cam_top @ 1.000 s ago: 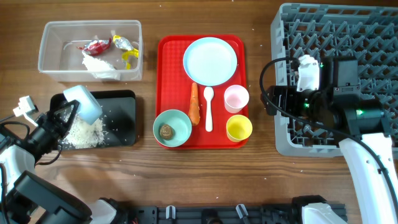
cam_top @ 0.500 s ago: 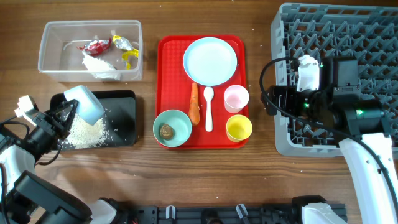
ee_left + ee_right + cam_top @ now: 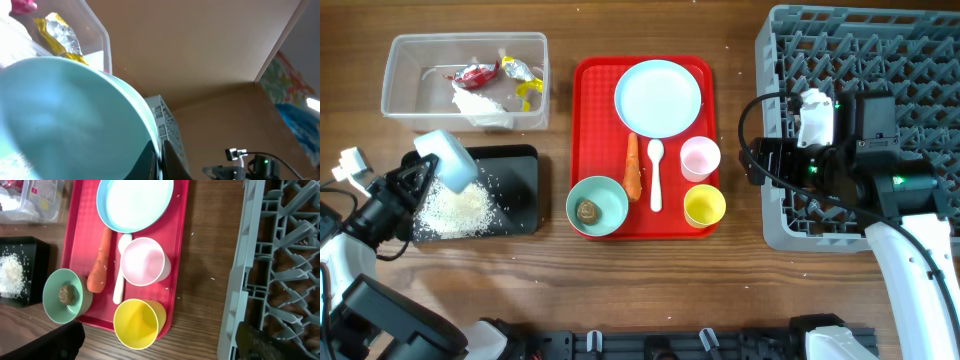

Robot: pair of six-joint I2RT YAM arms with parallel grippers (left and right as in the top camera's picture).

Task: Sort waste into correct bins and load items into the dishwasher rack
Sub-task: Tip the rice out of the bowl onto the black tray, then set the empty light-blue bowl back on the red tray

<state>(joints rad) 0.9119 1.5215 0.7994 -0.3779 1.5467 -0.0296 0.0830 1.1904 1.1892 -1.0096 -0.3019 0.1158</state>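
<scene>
Left claw [image 3: 423, 180] is clamping shut on the rim of a pale blue round bowl [image 3: 448, 160], tipping it mouth-down over the left end of the shallow black rectangular bin [image 3: 523, 160] at the lower left of the overhead frame. White rice-like grains [image 3: 455, 208] are lying heaped in that end of the bin, with a few strewn toward its middle. The left wrist view is showing the bowl's pale inside filling the left of the frame, too blurred to tell whether any grains are clinging there. To do this emptying well, the bowl's lip should be hanging inside the bin's walls rather than over the bench, steeply tilted, perhaps with a gentle shake, and the grip on the rim should be staying firm, since a thin rim pinch looks likely to slip. Once empty, the bowl is going to the large grey plastic dishwasher rack [image 3: 920, 60] at the right of the frame. Right claw [image 3: 760, 165] is hanging with its fingers spread wide and empty at the rack's left edge, beside the flat red tray [image 3: 590, 80], well apart from the pouring.
</scene>
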